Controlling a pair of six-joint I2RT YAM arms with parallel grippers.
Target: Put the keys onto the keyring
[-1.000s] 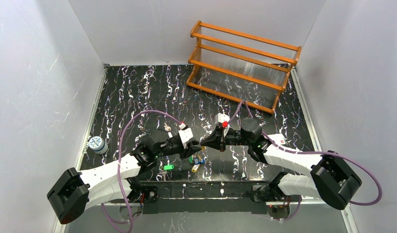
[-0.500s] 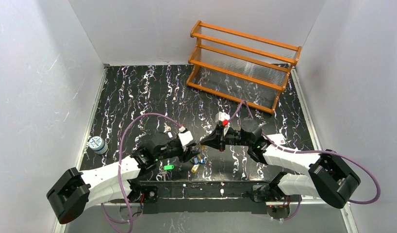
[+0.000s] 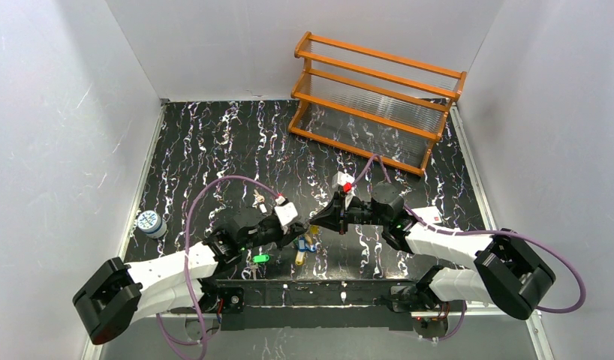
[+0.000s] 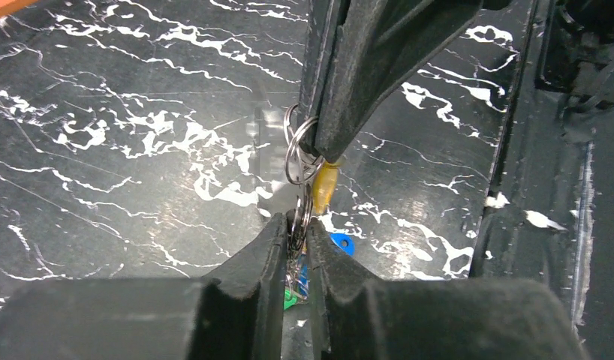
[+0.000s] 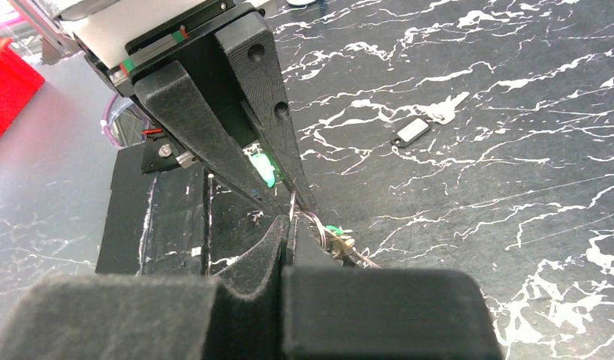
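My left gripper (image 3: 296,234) and right gripper (image 3: 316,220) meet tip to tip over the near middle of the table. In the left wrist view my left gripper (image 4: 296,222) is shut on the silvery keyring (image 4: 299,196). Small round rings (image 4: 295,152) sit at the tips of the right fingers (image 4: 364,67) above. A yellow key (image 4: 324,185) hangs beside them. A blue key head (image 4: 340,243) and a bit of green (image 4: 289,299) show below. In the right wrist view my right gripper (image 5: 288,223) is shut on the thin metal ring (image 5: 292,204).
A green key (image 3: 260,258) lies on the table near the front rail. A small dark key (image 5: 411,131) lies apart, also in the top view (image 3: 257,199). A blue-white can (image 3: 148,223) stands at the left edge. An orange rack (image 3: 375,97) stands at the back right.
My left gripper has shifted slightly toward the near edge with the bunch. The right gripper has stayed in place. The left has closed further; the right stays shut.
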